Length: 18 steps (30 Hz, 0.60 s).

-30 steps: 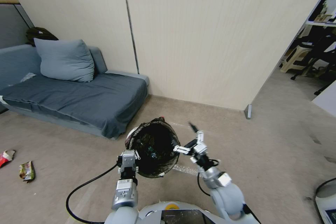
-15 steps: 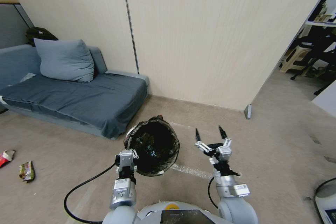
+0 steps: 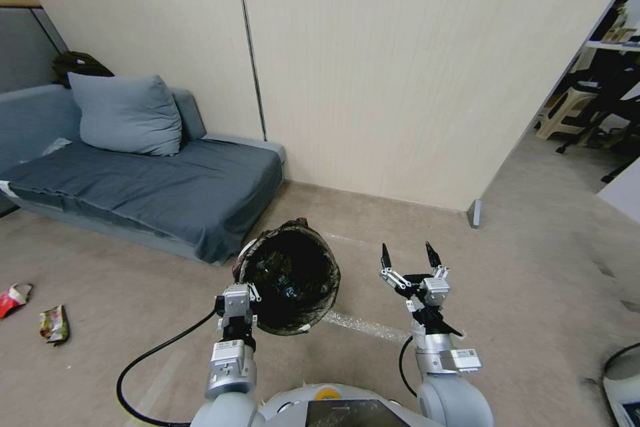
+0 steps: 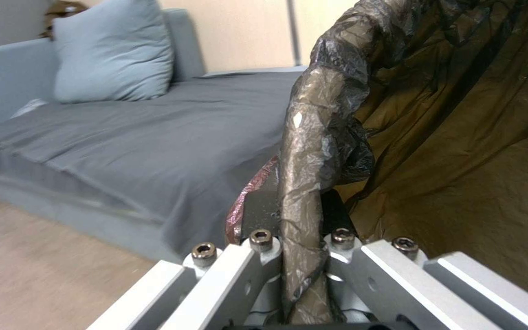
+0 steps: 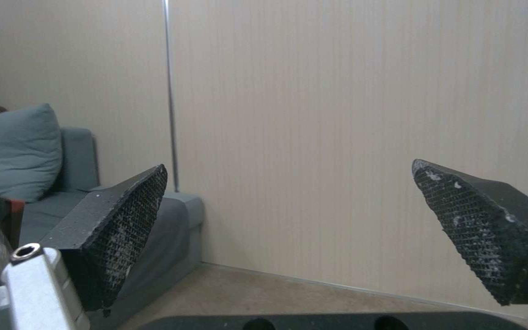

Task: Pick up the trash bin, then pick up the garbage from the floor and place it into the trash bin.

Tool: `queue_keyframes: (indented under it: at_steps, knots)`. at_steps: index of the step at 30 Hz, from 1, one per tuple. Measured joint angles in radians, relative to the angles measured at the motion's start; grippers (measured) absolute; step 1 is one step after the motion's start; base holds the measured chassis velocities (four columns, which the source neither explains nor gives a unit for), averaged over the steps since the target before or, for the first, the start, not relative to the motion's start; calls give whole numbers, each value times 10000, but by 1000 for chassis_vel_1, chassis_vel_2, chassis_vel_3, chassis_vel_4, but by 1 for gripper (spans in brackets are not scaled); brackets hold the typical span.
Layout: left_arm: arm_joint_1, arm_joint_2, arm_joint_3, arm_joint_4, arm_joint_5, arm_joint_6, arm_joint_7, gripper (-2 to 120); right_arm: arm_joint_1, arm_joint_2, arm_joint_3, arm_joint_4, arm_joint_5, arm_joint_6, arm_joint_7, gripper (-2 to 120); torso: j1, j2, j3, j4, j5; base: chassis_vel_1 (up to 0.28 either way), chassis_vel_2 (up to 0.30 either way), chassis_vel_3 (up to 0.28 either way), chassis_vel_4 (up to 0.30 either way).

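Left hand (image 3: 239, 302) is gripping the trash bin (image 3: 290, 275) rim, clamped on its liner | right hand (image 3: 408, 259) is hovering beside it, fingers apart | garbage (image 3: 52, 324) is lying on floor far left

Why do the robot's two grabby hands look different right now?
The left gripper is shut on the rim of the trash bin, holding it tipped up off the floor; the right gripper holds nothing. The left gripper's fingers are pinched together on the black bag liner; the right gripper's fingers are spread wide apart, pointing toward the wall. Both are silver, with dark fingers, and are held out in front of the robot.
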Motion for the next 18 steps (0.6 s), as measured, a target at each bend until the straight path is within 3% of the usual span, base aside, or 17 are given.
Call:
queue_keyframes:
  at_steps: [18]
  knots:
    - [51,-112,87,16,180,121,-99,0,144,20,-179,-221,-102,215,196,100,0,0,0,1,1,98,103,101,98]
